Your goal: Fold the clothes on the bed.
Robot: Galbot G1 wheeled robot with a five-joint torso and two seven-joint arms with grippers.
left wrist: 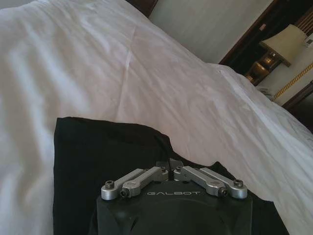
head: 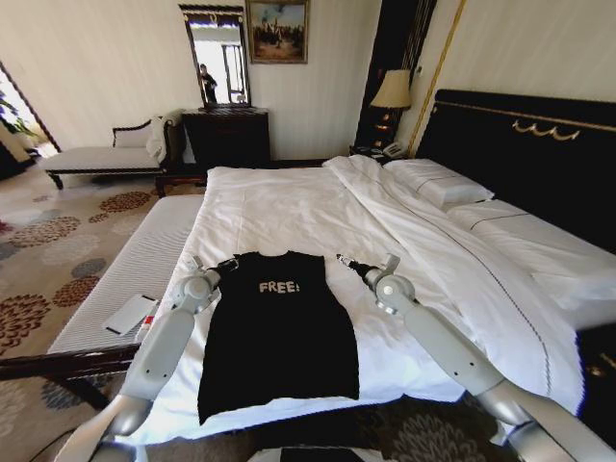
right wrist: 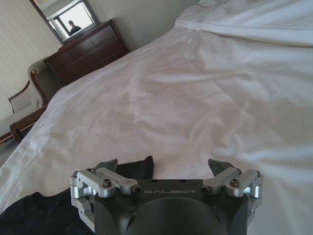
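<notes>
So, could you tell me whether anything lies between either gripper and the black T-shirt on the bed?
Nothing visible does. The left gripper is shut at the T-shirt's shoulder; the right gripper is open at the other shoulder, on the bare white bed.

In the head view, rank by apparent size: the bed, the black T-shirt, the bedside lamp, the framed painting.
1. bed
2. black T-shirt
3. framed painting and bedside lamp: they look alike in size, and both stand far off, so no ranking.
</notes>
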